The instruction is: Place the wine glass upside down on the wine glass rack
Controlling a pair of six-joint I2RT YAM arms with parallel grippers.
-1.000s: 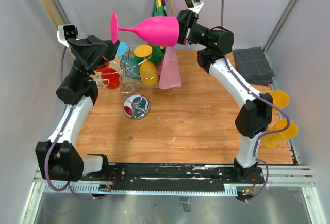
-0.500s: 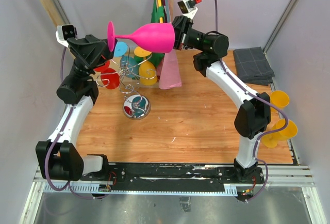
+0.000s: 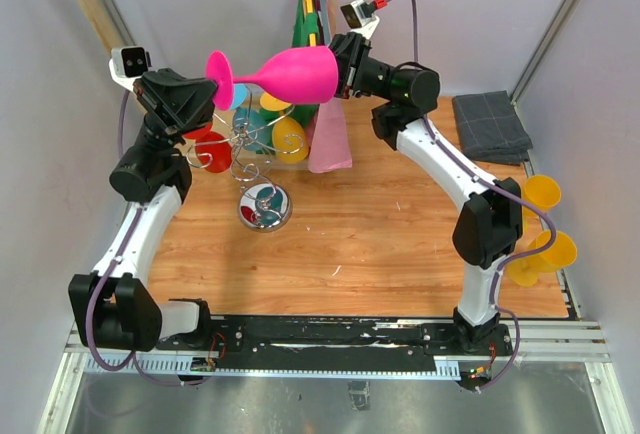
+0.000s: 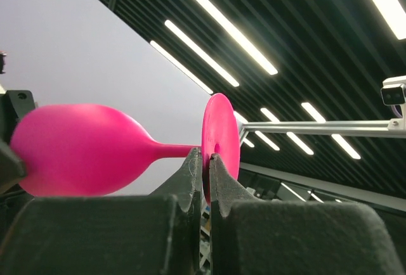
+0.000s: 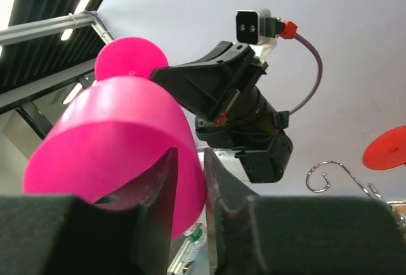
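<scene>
A wooden table [image 3: 400,244] stands between grey walls, with a wooden frame [image 3: 90,4] at the back. The wine glass rack [image 3: 264,204] stands on its left half, a red glass, a blue glass and a yellow glass [image 3: 288,139] already hanging from it.

The pink wine glass [image 3: 290,72] lies on its side in the air above and behind the rack, foot to the left, spanning both arms. The left gripper [image 3: 210,101] is closed tight on the lower edge of the foot, just beside where the stem joins. The right gripper [image 3: 340,69] has narrow jaws astride the bowl's rim, one finger inside and one outside.

The glass looks like opaque moulded plastic, so probably light, stiff and forgiving of a knock. The bowl is smooth and rounded, a poor place to pinch. The thin foot gives flat faces, but a hold there leaves the bowl hanging far out, so the glass may swing or twist in the pads. A hold at the foot or stem suits sliding the stem into a hook.

Only the overhead view shows the rack under the glass and which hooks are free. The left wrist view alone shows the foot's edge wedged between the fingers. The right wrist view alone shows how the bowl wall sits between its fingers.
</scene>
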